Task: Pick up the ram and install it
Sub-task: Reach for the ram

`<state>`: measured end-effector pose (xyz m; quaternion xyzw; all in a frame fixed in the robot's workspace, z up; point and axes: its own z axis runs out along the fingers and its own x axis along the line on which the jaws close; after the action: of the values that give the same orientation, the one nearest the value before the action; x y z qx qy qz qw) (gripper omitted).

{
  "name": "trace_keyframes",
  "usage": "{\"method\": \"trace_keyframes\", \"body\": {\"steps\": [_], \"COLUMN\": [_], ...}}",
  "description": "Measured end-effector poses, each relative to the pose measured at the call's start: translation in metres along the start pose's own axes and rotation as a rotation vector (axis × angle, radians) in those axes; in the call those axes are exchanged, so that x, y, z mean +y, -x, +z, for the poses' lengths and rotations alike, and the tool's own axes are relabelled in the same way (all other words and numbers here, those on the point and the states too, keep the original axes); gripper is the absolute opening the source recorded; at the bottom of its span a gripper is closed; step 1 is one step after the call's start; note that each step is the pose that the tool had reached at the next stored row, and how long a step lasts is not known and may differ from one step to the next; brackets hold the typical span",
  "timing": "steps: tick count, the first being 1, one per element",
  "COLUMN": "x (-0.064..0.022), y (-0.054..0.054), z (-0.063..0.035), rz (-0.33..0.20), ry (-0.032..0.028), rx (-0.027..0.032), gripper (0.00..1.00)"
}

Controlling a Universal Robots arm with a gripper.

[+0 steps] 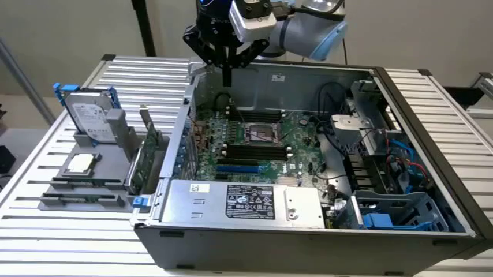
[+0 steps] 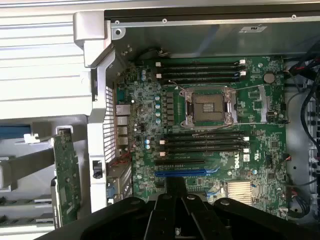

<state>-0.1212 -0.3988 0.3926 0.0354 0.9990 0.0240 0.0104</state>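
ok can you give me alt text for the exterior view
A robot arm's gripper hangs over an open computer case, closed and empty above the motherboard. At the exterior view's left, a hard drive and a green card stand in a grey rack on the slatted table.

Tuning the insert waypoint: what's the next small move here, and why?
Probably shift the gripper sideways until it lines up over the ram in the grey rack, without descending yet. The gripper is closed on nothing over the open case, and the slots beside the CPU socket look empty.
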Motion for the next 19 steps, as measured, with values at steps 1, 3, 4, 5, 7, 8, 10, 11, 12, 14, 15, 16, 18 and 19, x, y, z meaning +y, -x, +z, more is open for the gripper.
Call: {"method": "trace_keyframes", "body": {"steps": [1,3,4,5,7,8,10,11,12,14,15,16,18,19], "x": [0.0000,-0.0010,-0.0020,-0.0035,-0.0068,-0.0087,-0.0151,-0.0170,-0.0204,-0.0274,-0.0293,-0.0330,-0.0371,-0.0390], "y": [0.000,-0.001,-0.002,-0.004,-0.011,-0.016,-0.031,-0.036,-0.045,-0.062,-0.066,-0.075,-0.085,-0.090], "z": [0.0000,-0.0002,-0.0002,-0.0003,-0.0005,-0.0007,-0.0014,-0.0015,-0.0019,-0.0025,-0.0026,-0.0027,-0.0027,-0.0027], "rz": [0.000,0.000,0.000,0.000,0.000,0.000,0.000,0.000,0.000,0.000,0.000,0.000,0.000,0.000], "ry": [0.0000,-0.0002,-0.0002,0.0000,0.0000,0.0000,0.0000,0.0000,0.0000,0.0000,0.0000,0.0000,0.0000,0.0000], "rx": [0.0000,0.0002,0.0001,0.0001,0.0001,0.0000,0.0001,0.0000,0.0000,0.0001,0.0000,0.0000,0.0000,0.0001], "gripper": [0.00,0.00,0.00,0.00,0.00,0.00,0.00,0.00,0.00,0.00,0.00,0.00,0.00,0.00]}}
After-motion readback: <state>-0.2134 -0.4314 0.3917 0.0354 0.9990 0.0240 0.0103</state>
